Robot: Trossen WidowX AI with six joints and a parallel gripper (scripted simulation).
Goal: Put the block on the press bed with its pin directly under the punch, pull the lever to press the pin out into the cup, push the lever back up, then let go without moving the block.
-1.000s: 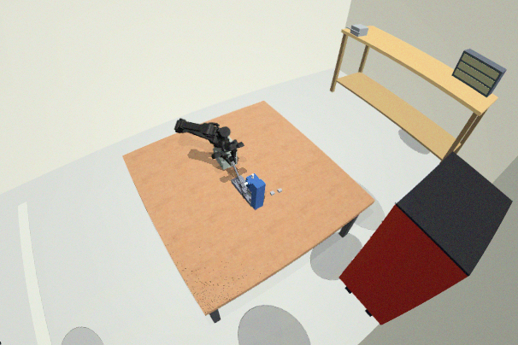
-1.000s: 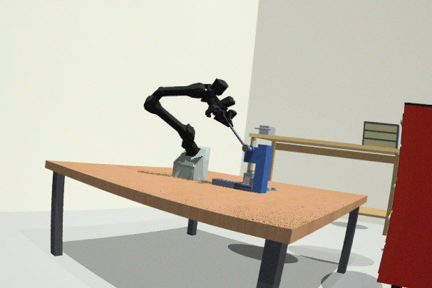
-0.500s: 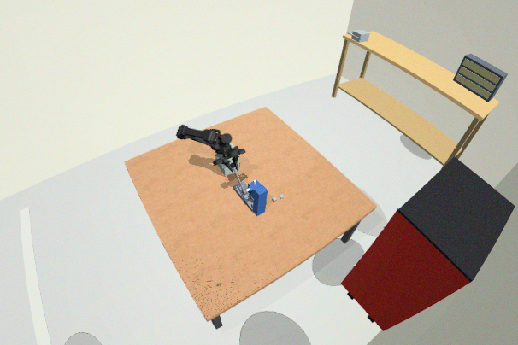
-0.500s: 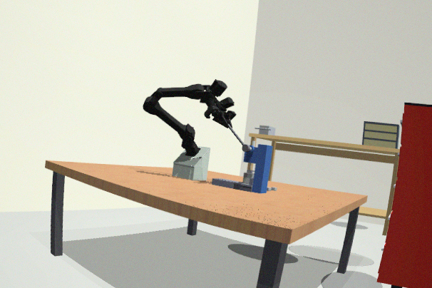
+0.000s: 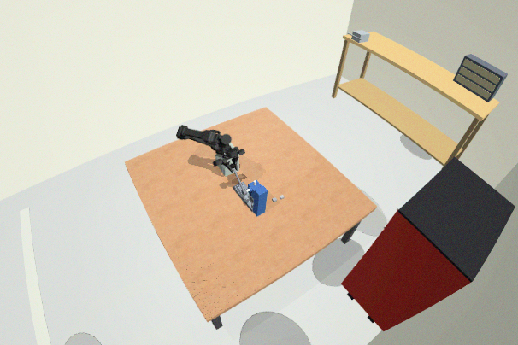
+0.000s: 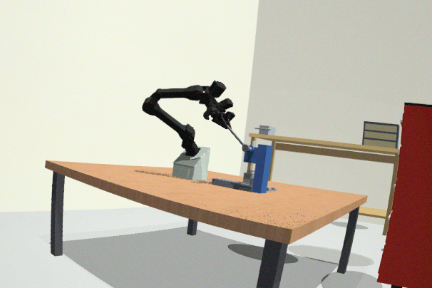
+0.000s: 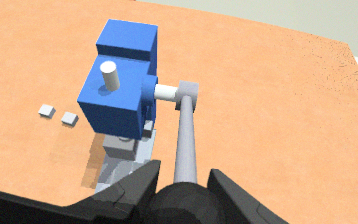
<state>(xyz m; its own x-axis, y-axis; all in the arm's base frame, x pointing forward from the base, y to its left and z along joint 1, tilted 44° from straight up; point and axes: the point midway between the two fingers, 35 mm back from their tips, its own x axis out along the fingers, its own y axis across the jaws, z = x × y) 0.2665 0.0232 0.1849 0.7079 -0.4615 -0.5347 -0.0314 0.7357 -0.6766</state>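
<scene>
One arm, one gripper [image 5: 235, 166] [image 6: 221, 119] [image 7: 185, 195], one press [image 5: 259, 198] [image 6: 263, 167] [image 7: 117, 95], one lever [image 5: 239, 178] [image 6: 235, 136] [image 7: 186, 140], one block [image 7: 120, 146], two small pale cubes [image 7: 46, 111] [image 7: 69, 118], all on one wooden table [image 5: 188, 222] [image 6: 157, 197] [image 7: 260, 100]. Fingers clamped on the lever's dark round knob [image 7: 184, 202], one finger each side. Lever is a grey rod, slanting from the hub [image 6: 247, 147] [image 7: 187, 95] on the press's side up to the gripper. Block: grey, boxy, on the press bed [image 7: 116, 172], under the blue head, its top partly hidden by it. Pin and cup: can't make out. Press is blue, upright, white rod [image 7: 109, 76] sticking out of its head. Cubes near the press, apart from each other.
</scene>
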